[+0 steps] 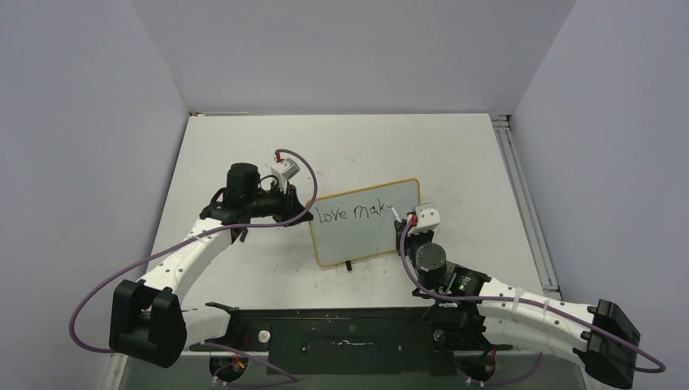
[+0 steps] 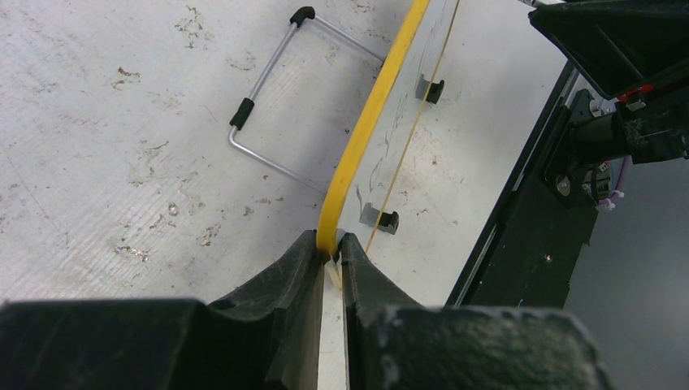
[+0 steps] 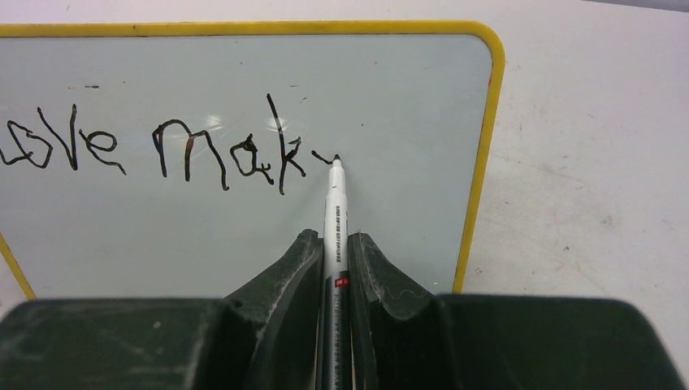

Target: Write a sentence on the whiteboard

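The whiteboard point(image 1: 370, 236), pale grey with a yellow frame, stands tilted at the table's middle. On it the sentence point(image 1: 351, 212) reads "Love mak" in black, with a short fresh stroke after the k point(image 3: 195, 154). My left gripper point(image 2: 329, 252) is shut on the board's yellow left edge point(image 2: 366, 138). My right gripper point(image 3: 335, 244) is shut on a white marker point(image 3: 335, 211); its black tip touches the board just right of the k. The right gripper also shows in the top view point(image 1: 404, 223) at the board's right side.
The board's wire stand point(image 2: 268, 106) with black caps lies on the scuffed white table behind it. One black foot shows under the board. A black base plate point(image 1: 349, 333) runs along the near edge. Grey walls enclose the table.
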You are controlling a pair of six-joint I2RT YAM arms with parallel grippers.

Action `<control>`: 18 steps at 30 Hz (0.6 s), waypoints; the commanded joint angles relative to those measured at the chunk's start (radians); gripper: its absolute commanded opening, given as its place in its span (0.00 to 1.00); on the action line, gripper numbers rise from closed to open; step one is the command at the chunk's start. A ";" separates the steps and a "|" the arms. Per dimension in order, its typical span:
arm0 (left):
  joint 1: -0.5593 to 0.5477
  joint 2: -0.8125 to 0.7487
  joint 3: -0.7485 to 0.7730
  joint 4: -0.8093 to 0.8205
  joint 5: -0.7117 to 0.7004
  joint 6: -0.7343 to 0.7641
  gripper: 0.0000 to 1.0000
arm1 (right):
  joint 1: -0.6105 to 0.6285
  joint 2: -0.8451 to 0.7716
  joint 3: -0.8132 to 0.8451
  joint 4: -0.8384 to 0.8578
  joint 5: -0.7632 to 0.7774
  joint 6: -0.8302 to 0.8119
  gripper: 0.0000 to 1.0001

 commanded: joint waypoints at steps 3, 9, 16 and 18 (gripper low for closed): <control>-0.002 -0.009 0.035 -0.013 -0.021 0.019 0.00 | -0.012 0.030 0.030 0.091 0.019 -0.055 0.05; -0.002 -0.008 0.035 -0.013 -0.021 0.019 0.00 | -0.015 0.056 0.029 0.106 -0.009 -0.051 0.05; -0.002 -0.008 0.035 -0.013 -0.021 0.019 0.00 | -0.015 0.054 0.020 0.129 -0.027 -0.042 0.05; -0.002 -0.008 0.035 -0.013 -0.020 0.019 0.00 | -0.014 0.052 0.015 0.141 -0.025 -0.038 0.05</control>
